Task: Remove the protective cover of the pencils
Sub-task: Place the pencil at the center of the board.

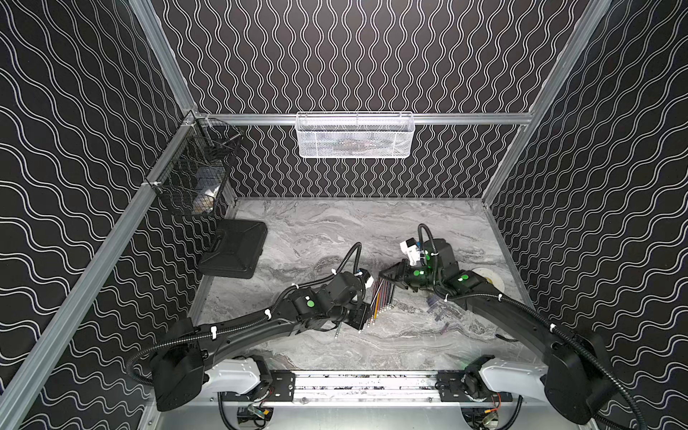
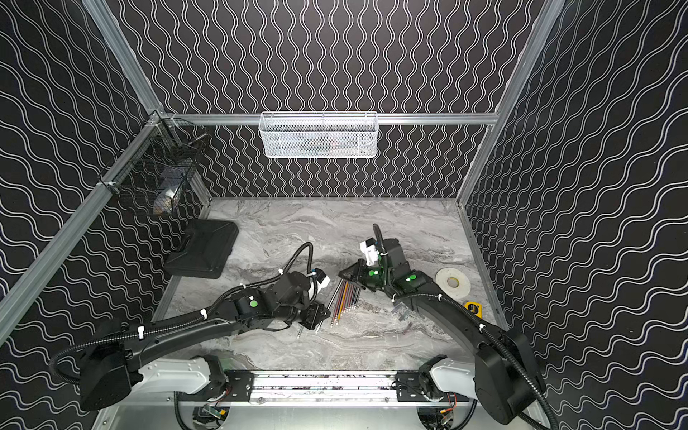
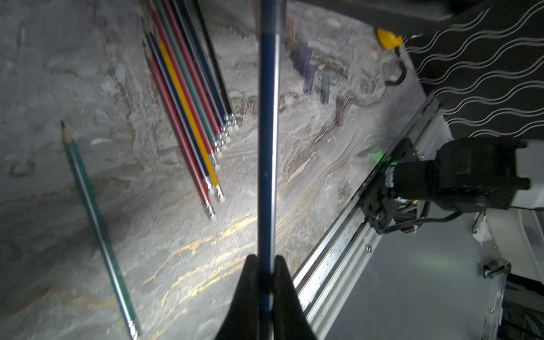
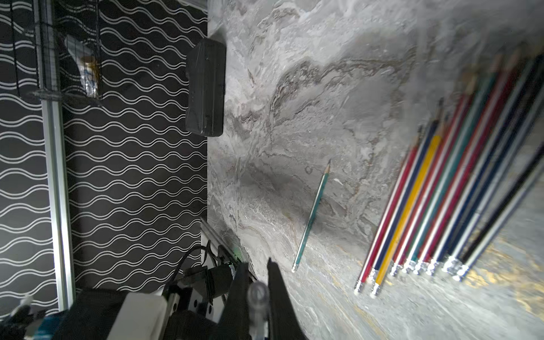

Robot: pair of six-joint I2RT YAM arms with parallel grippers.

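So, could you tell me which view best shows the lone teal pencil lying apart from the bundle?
The right wrist view: the teal pencil lies whole and sharp there, tip to eraser. The left wrist view shows it slightly blurred, reaching the picture's edge. In both top views the left arm hides most of it.

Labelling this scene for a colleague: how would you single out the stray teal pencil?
On the marble table lies a tight row of coloured pencils. On the left arm's side of it lies the teal pencil. Unlike the row's teal ones, it lies alone.
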